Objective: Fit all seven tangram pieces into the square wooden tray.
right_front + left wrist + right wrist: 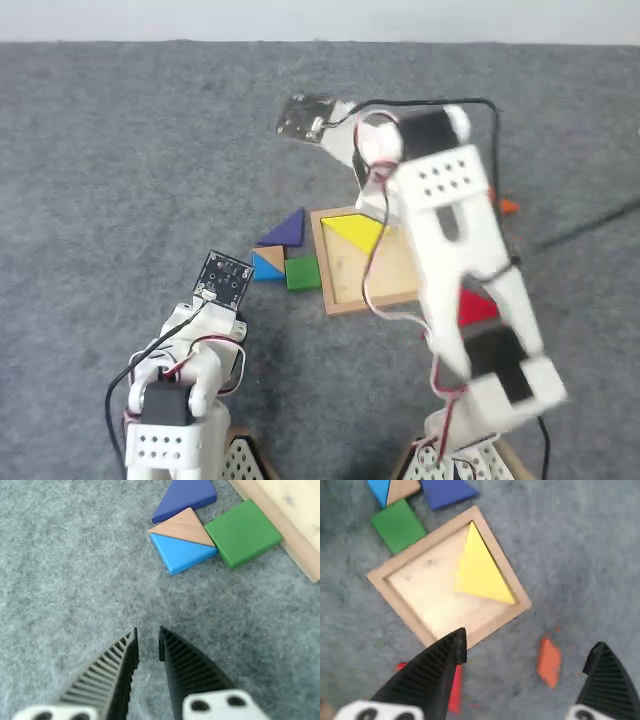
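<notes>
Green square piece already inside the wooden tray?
No, the green square wooden piece lies on the grey carpet, outside the rim of the square wooden tray.

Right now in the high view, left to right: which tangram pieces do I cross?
light blue triangle → green square → yellow triangle → red piece → orange piece. The tan triangle and dark blue triangle overlap the first two, so they are left out.

Right arm (pixel 455 230) stretched far forward, right pincer (pixel 530 640) spread wide, left arm (pixel 185 390) tucked back, left pincer (pixel 147 635) barely parted, empty.
</notes>
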Controlling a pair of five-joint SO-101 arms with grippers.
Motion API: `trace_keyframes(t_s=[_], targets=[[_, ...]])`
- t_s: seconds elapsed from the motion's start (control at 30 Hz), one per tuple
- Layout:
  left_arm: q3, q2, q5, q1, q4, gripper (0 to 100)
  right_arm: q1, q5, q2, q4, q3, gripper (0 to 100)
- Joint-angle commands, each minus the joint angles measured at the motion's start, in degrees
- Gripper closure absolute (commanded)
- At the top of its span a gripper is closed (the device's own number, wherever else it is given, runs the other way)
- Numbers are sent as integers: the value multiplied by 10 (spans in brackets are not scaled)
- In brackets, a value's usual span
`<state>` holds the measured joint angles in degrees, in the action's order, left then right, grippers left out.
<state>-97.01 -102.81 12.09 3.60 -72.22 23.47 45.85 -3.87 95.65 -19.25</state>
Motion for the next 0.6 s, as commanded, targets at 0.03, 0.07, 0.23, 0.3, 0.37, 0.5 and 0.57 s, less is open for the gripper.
trace_keyframes(t_s=[0.03, 0.07, 0.23, 0.3, 0.37, 0.5, 0.57], targets=[[6, -13, -3, -3, -4, 935, -76, -152, 142, -73, 220, 634], [6, -13, -3, -3, -4, 935, -93, -175, 165, -106, 271, 634], [6, -13, -3, -3, -4, 935, -129, -195, 288, -252, 516, 634], [6, -13, -3, -3, -4, 935, -126, -220, 318, -281, 564, 634], [6, -13, -3, -3, -4, 935, -125, -275, 319, -256, 568, 634], [6, -13, -3, -3, -4, 935, -133, -320, 260, -210, 571, 634], [6, -13, -3, -4, -4, 935, -160, -315, 221, -208, 567, 634]])
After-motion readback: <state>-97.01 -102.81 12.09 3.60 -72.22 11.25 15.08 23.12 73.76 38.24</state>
